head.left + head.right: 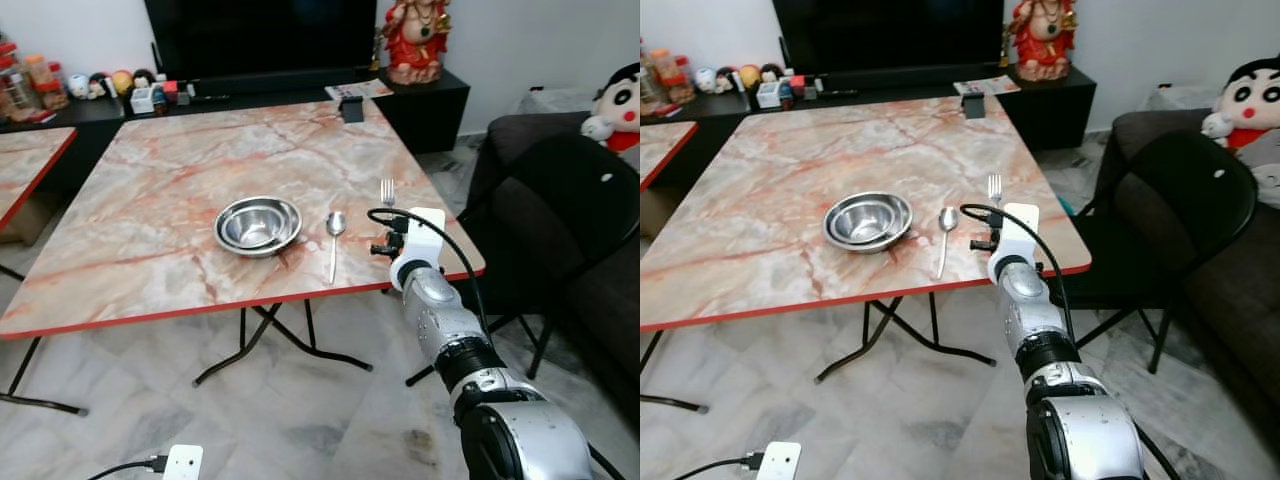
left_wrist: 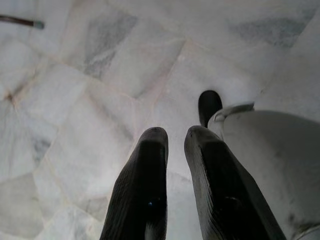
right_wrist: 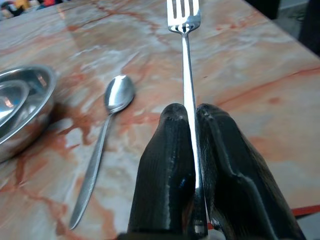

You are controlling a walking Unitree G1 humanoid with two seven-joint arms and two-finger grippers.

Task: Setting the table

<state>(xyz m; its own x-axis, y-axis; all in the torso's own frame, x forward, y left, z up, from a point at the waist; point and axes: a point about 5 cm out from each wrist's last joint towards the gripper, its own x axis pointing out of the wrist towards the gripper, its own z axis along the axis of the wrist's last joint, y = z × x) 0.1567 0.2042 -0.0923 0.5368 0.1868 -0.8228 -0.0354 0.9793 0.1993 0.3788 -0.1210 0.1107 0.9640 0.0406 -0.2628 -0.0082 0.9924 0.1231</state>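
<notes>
A living room with a pale marble-tiled floor is observed, in which a folding table (image 1: 150, 200) with a pink-veined marble-pattern top and red edging stands before a dark television cabinet. Near the table's front edge a steel bowl (image 1: 258, 224) is set, apparently two bowls nested. A spoon (image 1: 334, 240) lies just beside the bowl on its right, handle toward the front edge. Beyond the spoon, further from the bowl, a fork (image 3: 186, 65) is held clamped by its handle between the fingers of the right end effector (image 3: 192, 117), tines pointing away from the front edge and the handle roughly parallel to the spoon. The fork is held raised off the table. The left end effector (image 2: 175, 137) hangs over the floor, fingers nearly together with nothing between them. The step in hand is judged to be placement of the fork. The next move calls for the fork to be lowered flat, kept parallel to the spoon, and then released.
</notes>
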